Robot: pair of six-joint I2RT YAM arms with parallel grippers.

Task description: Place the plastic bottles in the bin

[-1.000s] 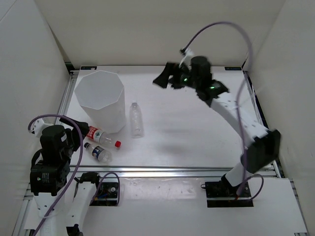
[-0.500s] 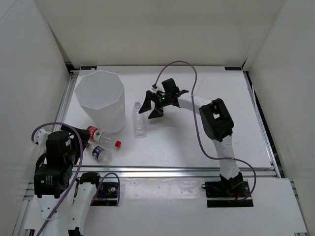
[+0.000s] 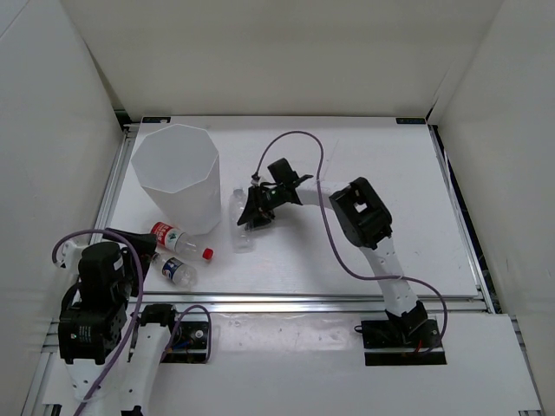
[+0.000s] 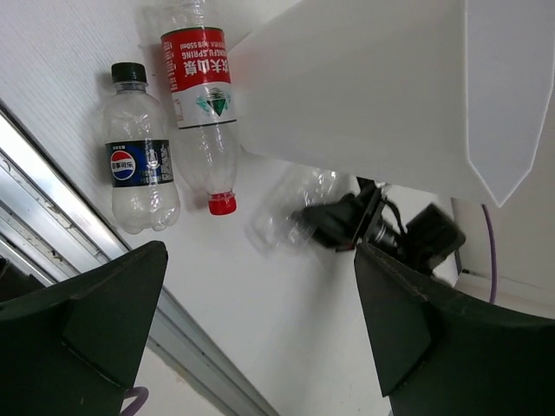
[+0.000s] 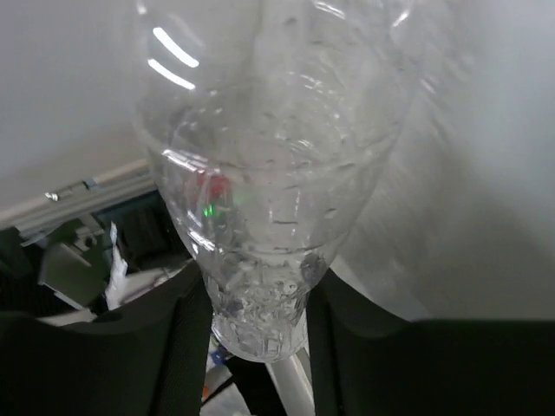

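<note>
My right arm reaches low across the white table [image 3: 390, 156], the right gripper [image 3: 257, 210] at the unlabelled bottle [image 3: 239, 230] lying just right of the bin [image 3: 198, 206]. Its fingers hug the bottle on both sides, squeezing it. The red-labelled bottle [image 3: 176, 237] and the dark-capped bottle [image 3: 176, 270] lie side by side near the bin's near side, before my left gripper [image 4: 258, 256], spread wide at the near-left corner; bare table shows to the right.

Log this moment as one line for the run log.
right end effector: straddling unlabelled bottle, gripping it | left end effector: open, holding nothing | red-labelled bottle, dark-capped bottle: lying beside bin
</note>
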